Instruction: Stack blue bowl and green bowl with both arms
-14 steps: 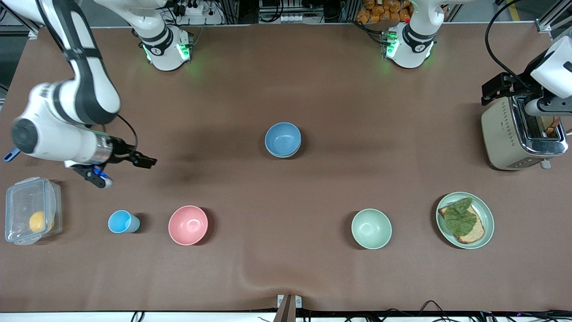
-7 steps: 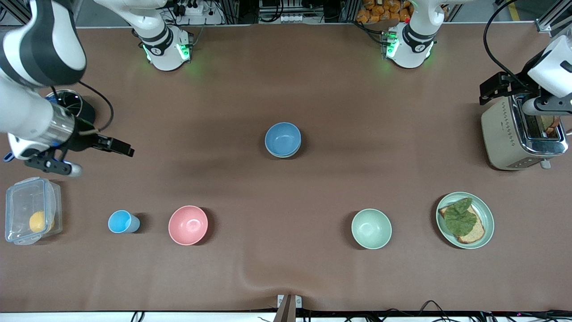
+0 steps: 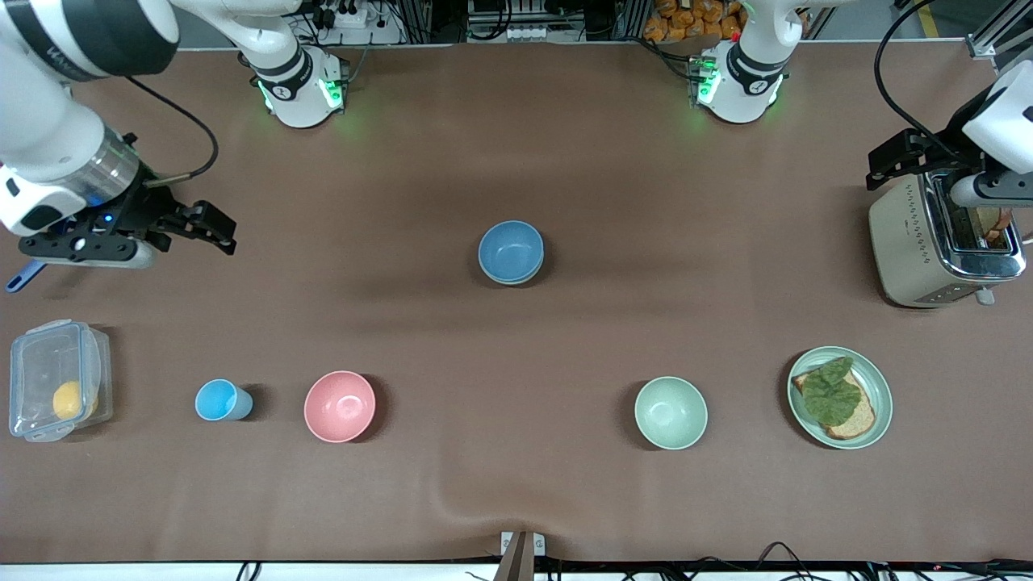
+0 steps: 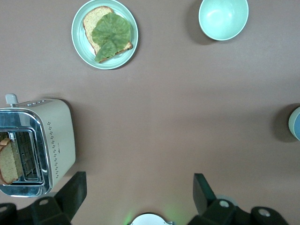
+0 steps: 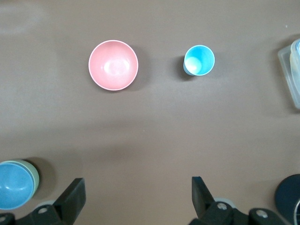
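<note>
The blue bowl [image 3: 510, 248] sits nested in the green bowl at the table's middle. In the right wrist view the blue bowl [image 5: 14, 185] has the green bowl's rim [image 5: 34, 177] showing around its edge. My right gripper [image 3: 89, 250] hangs open and empty high over the table at the right arm's end, its jaws [image 5: 136, 197] wide apart over bare table. My left gripper [image 3: 989, 194] is open and empty, up in the air by the toaster [image 3: 936, 242], its jaws [image 4: 138, 197] wide apart.
A paler mint-green bowl [image 3: 671, 412], a pink bowl [image 3: 340, 406] and a small light-blue cup [image 3: 219, 400] stand nearer the front camera. A green plate [image 3: 880, 379] holds bread and a leaf. A lidded clear container [image 3: 56, 379] is at the right arm's end.
My right arm has risen and swung away from the clear container toward the robots' side, and its gripper now points down. The left arm and the bowls have not moved.
</note>
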